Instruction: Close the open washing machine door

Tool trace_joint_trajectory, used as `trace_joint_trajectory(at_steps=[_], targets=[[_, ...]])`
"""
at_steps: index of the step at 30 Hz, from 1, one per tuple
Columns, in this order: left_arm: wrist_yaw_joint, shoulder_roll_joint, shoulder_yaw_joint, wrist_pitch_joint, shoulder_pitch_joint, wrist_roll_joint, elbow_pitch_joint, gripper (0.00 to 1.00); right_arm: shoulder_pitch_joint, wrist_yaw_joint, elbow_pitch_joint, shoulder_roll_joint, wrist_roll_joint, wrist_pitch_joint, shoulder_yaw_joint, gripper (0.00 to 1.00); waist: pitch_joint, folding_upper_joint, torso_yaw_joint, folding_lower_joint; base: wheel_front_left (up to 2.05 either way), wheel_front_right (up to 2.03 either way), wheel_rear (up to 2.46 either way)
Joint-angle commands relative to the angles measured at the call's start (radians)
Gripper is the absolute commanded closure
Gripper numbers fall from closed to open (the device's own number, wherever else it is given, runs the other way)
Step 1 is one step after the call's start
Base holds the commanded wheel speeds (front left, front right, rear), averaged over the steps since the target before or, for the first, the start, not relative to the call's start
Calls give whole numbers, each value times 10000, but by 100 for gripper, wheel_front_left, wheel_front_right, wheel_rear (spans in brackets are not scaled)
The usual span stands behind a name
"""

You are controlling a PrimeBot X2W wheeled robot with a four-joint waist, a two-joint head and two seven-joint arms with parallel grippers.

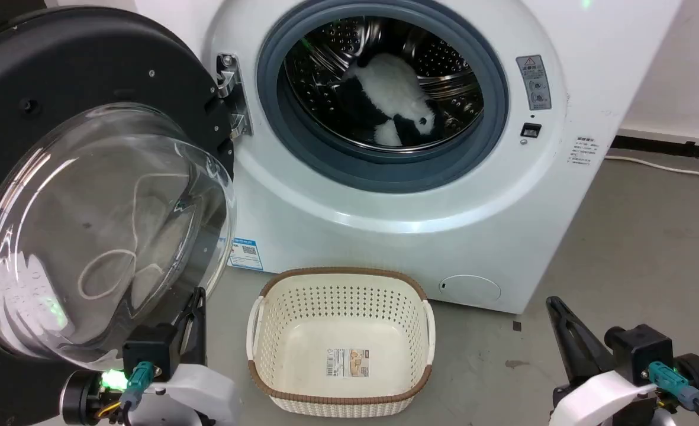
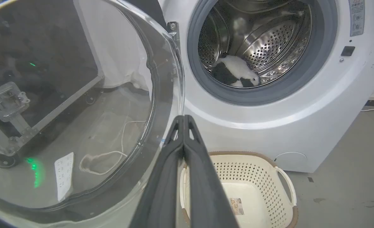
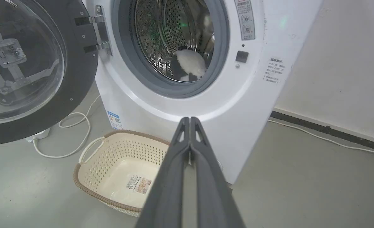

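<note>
The washing machine door (image 1: 97,177) hangs wide open to the left on its metal hinge (image 1: 231,94), its black frame and bulging glass bowl (image 2: 79,104) facing me. The white washing machine (image 1: 420,195) shows its grey gasket and steel drum, with a black-and-white plush toy (image 1: 393,106) inside. My left gripper (image 1: 198,296) is shut, empty, just below the glass bowl's lower right rim; in the left wrist view its tips (image 2: 184,117) sit close beside the bowl's edge. My right gripper (image 1: 553,303) is shut and empty, low at the right, apart from the machine (image 3: 206,104).
A cream perforated laundry basket (image 1: 426,331) with a brown rim stands empty on the grey floor before the machine. A white cable (image 3: 76,126) loops on the floor under the door. A metal-framed case (image 2: 9,104) stands behind the glass. Open floor lies to the right.
</note>
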Motion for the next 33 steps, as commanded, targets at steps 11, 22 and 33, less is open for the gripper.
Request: trace_joint_trajectory(at_steps=[11, 22, 33], targets=[[-55, -1, 12, 3, 140, 24, -41, 100, -133, 8, -28, 47, -51, 7, -3, 100, 0, 0, 0, 0, 0, 0, 0], [-55, -1, 12, 3, 140, 24, -41, 100, -133, 8, -28, 47, -51, 7, -3, 100, 0, 0, 0, 0, 0, 0, 0], [4, 0, -14, -1, -4, -2, 10, 0, -2, 0, 2, -2, 4, -1, -2, 0, 1, 0, 0, 0, 0, 0, 0]])
